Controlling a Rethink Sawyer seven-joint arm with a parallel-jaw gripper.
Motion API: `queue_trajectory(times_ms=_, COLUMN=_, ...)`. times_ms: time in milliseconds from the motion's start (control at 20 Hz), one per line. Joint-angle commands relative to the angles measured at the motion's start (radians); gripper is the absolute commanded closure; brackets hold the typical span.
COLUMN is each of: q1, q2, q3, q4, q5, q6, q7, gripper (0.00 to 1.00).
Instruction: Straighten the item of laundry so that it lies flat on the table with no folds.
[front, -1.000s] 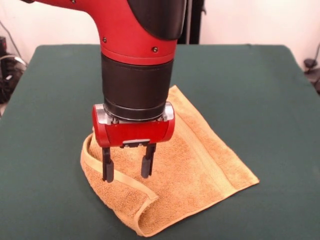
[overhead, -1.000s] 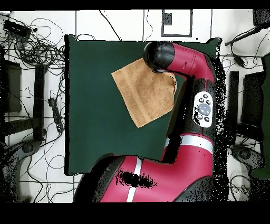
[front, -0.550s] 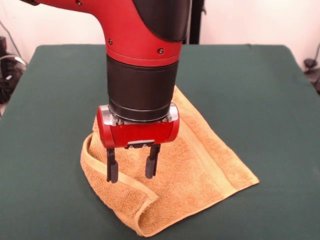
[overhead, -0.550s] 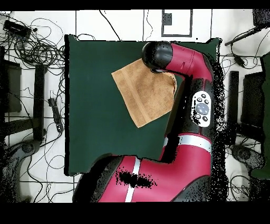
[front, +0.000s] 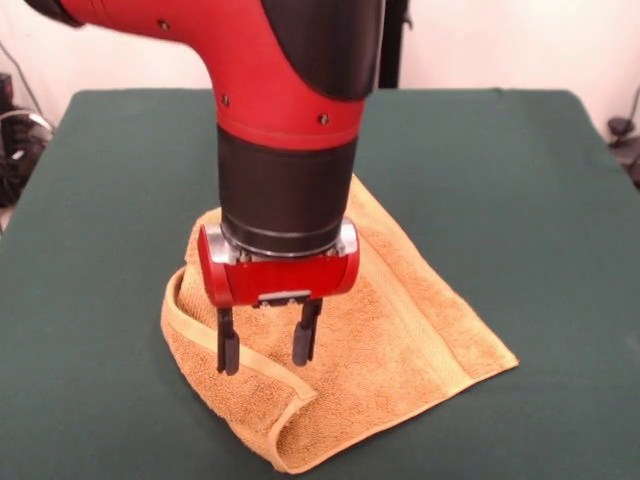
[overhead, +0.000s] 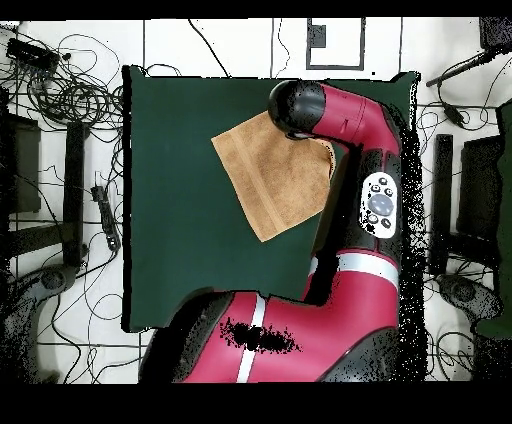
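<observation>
1. Front view: I see the gripper (front: 264, 352) pointing straight down over the towel (front: 400, 330), jaws apart w/ a clear gap and nothing between them.
2. Both fingertips (front: 229, 359) hover well above the cloth near a raised, folded-over hem on the towel's left side.
3. Towel isn't flat: the left edge curls up into a loop, and the near corner is doubled over in a thick roll. The right part lies smooth on the table (front: 540, 180), w/ a ribbed band running along it.
4. Overhead view: towel (overhead: 270, 180) lies skewed on the green table (overhead: 170, 230), toward the edge farthest from the robot base. One corner is hidden under the arm (overhead: 350, 120).
5. Gripper itself is covered by the arm's wrist here, so I can't read its opening from this view.
</observation>
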Motion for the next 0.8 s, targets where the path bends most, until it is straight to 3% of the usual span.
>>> queue_trajectory(times_ms=50, q1=0.014, q2=0.109, q3=0.128, q4=0.097, q5=0.005, q6=-0.077, q7=0.154, gripper=0.0)
queue_trajectory(times_ms=800, q1=0.011, q2=0.098, q3=0.139, q4=0.107, q5=0.014, q6=-0.054, q7=0.137, gripper=0.0)
